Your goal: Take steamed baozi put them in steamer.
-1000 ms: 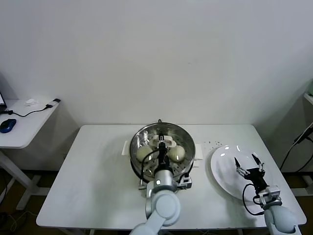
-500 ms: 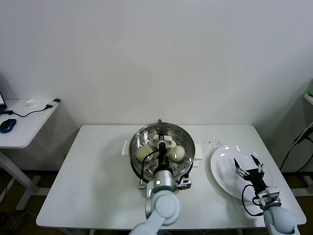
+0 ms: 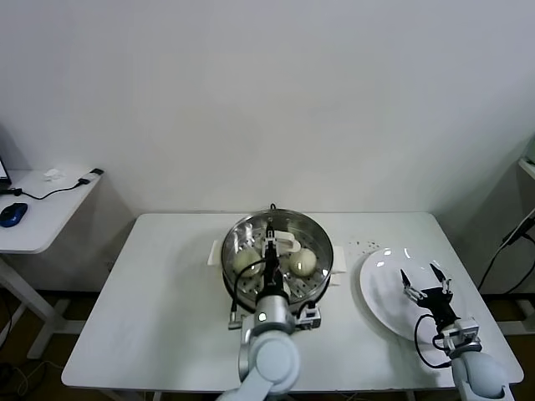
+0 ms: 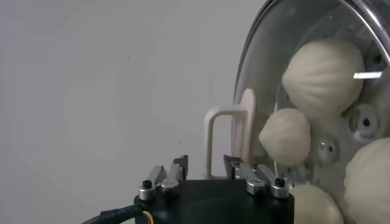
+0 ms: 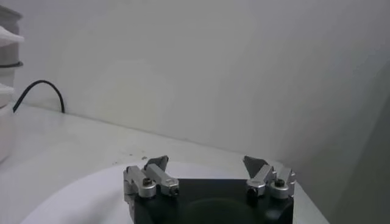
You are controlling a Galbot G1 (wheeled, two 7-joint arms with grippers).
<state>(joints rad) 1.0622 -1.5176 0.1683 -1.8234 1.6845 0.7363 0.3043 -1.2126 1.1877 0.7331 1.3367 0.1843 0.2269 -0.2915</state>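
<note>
1. White table [image 3: 150, 284] against a plain pale wall; all work sits at its middle and right.
2. Steamed baozi [image 4: 323, 76]: four show in the left wrist view, all inside the steamer [image 3: 318, 234] on its perforated floor. The head view shows only two clearly [image 3: 247, 261], either side of the arm.
3. Glass lid [image 4: 256, 73] appears to lie over the basket, with the buns seen through it. Whether it is fully seated, I cannot tell.
4. Lid handle [image 4: 228, 137]: a white arch standing upright off the glass, directly ahead of the left gripper [image 4: 206, 165], roughly on the line between its fingers.
5. Left gripper jaws: parted to a moderate gap, holding nothing; the fingertips sit short of the handle and no contact is visible. In the head view this gripper [image 3: 269, 249] is over the steamer's middle.
6. Right gripper [image 3: 425, 280]: idle over the bare white plate [image 3: 380, 288], well apart from the steamer, jaws wide and empty [image 5: 207, 163].
7. Judgement: loading looks complete. The left arm is far nearer, and its next move is to leave the handle and draw away to the left of the steamer.
</note>
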